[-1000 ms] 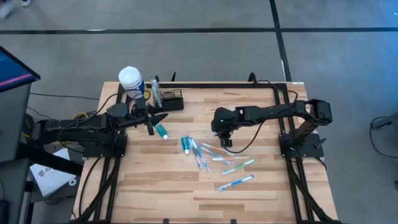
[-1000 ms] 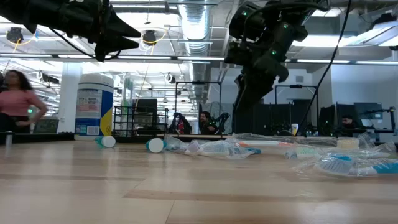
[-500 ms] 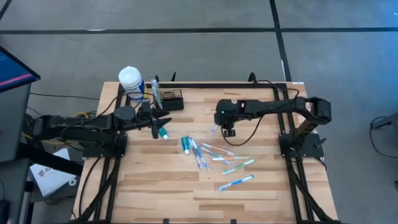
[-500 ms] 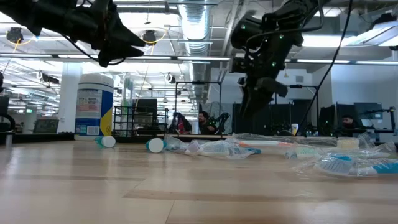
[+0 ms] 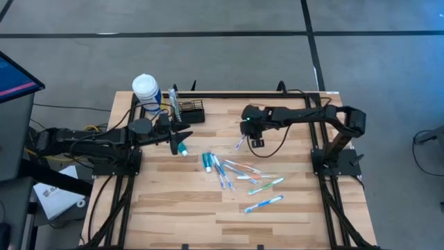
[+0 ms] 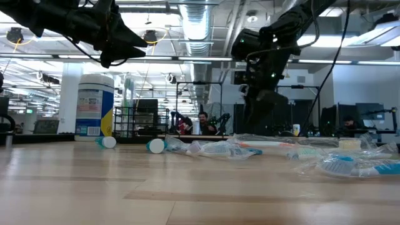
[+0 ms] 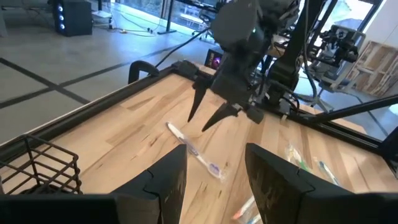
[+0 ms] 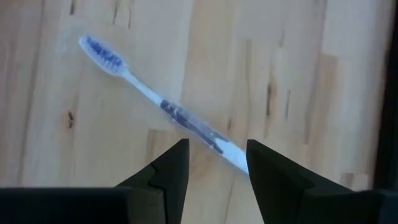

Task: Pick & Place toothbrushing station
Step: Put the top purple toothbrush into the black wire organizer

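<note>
Right tool (image 5: 257, 143) hangs released above a lone clear-handled blue toothbrush (image 8: 163, 106) on the worktop. Black wire-mesh caddy (image 5: 189, 110) sits far left. Left tool (image 5: 182, 134) waits released nearby. Next, probably: descend, clamp handle squarely.

Two dark jointed arms, black cables, green wrist light, tapered black fingers (image 7: 166, 186).

In the left wrist view we see only a corner of the black wire caddy (image 7: 38, 168) — the rest is cut off by the edge. The toothbrush (image 8: 163, 107) tail passes behind the right gripper's fingers (image 8: 168, 168) — its end is hidden.
</note>
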